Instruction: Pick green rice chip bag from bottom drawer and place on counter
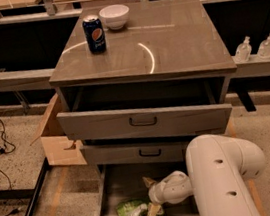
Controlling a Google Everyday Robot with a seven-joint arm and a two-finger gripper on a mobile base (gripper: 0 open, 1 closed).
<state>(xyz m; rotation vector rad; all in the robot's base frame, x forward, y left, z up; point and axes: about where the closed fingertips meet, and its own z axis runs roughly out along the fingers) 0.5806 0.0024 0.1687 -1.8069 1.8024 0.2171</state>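
The gripper [151, 197] sits low in the bottom drawer [110, 182], the green chip bag [130, 212] right beside it; whether it grips, I cannot tell.

The gripper [151, 198] sits in the bottom drawer [124, 185] beside the green rice chip bag [131, 211].

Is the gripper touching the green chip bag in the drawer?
Cannot tell. In the camera view the gripper sits inside the bottom drawer beside the green rice chip bag, with neither contact nor gap showing plainly.
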